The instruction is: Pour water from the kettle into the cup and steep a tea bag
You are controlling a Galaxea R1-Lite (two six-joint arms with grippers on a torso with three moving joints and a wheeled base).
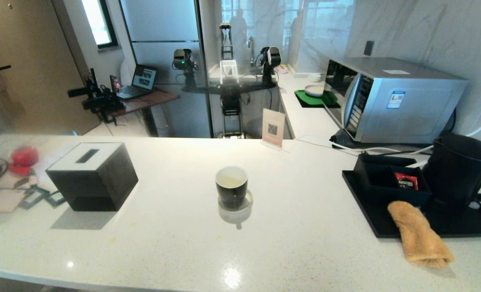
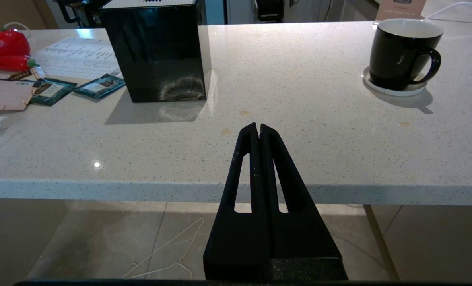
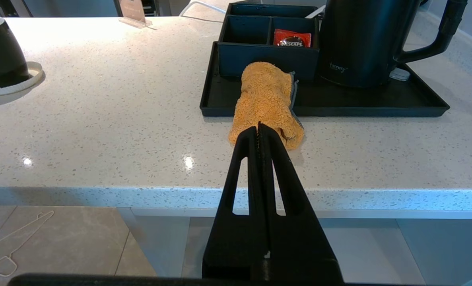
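Red packet [image 3: 292, 39] in the black organiser compartment [image 3: 273, 28]: white lettering reads "NESCAFE". Kettle [image 3: 357, 39]: small pale brand mark low on the body, apparently "fonney". Card stand [image 1: 273, 127] on the desk carries a QR code; other print is illegible.

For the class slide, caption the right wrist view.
Shut right gripper short of the counter, facing towel and kettle.

The counter [image 1: 175, 243] is white with fine grey speckles, and on it the cup [image 1: 231, 186] is glossy black outside and white inside, on a white coaster [image 2: 395, 89]. The kettle [image 1: 459, 170], tray [image 1: 459, 227] and box [image 1: 92, 176] are black, the box with a pale top. The rolled towel [image 1: 420, 234] is orange, the packet [image 1: 406, 181] red, and both grippers [image 2: 258, 129] [image 3: 258, 128] are black.
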